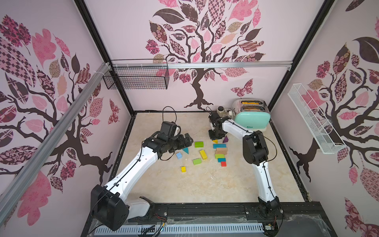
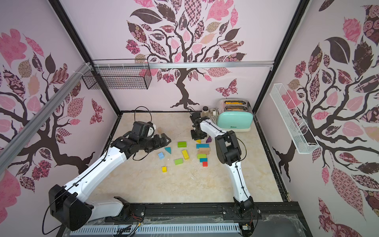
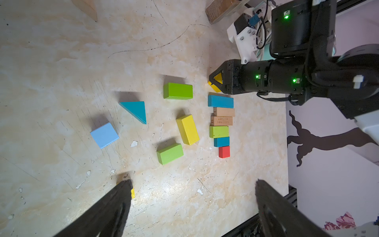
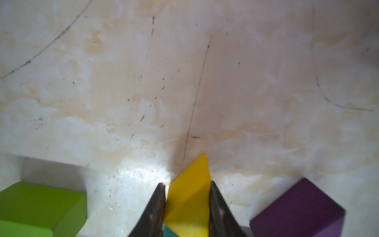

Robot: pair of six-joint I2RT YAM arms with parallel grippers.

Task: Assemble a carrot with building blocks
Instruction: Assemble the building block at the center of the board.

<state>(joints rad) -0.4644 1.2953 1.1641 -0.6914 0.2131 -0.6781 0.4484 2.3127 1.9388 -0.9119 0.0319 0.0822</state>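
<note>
body: I see a tapered column (image 3: 221, 121) flat on the table (image 1: 205, 184), running blue bar, two tan bars, green, teal, then a red cube at the narrow end. It looks finished.
right gripper (image 4: 187, 184): jaws clamped on the yellow wedge (image 4: 188, 205) at the column's wide end, purple wedge (image 4: 297, 209) just beside.
left gripper (image 3: 193, 181): jaws spread wide, empty, hovering over the loose blocks.
remaining: my read, the leafy top. The wedge isn't seated yet; green blocks (image 3: 178, 91) (image 3: 169, 153) and teal triangle (image 3: 135, 109) lie unused nearby.
</note>
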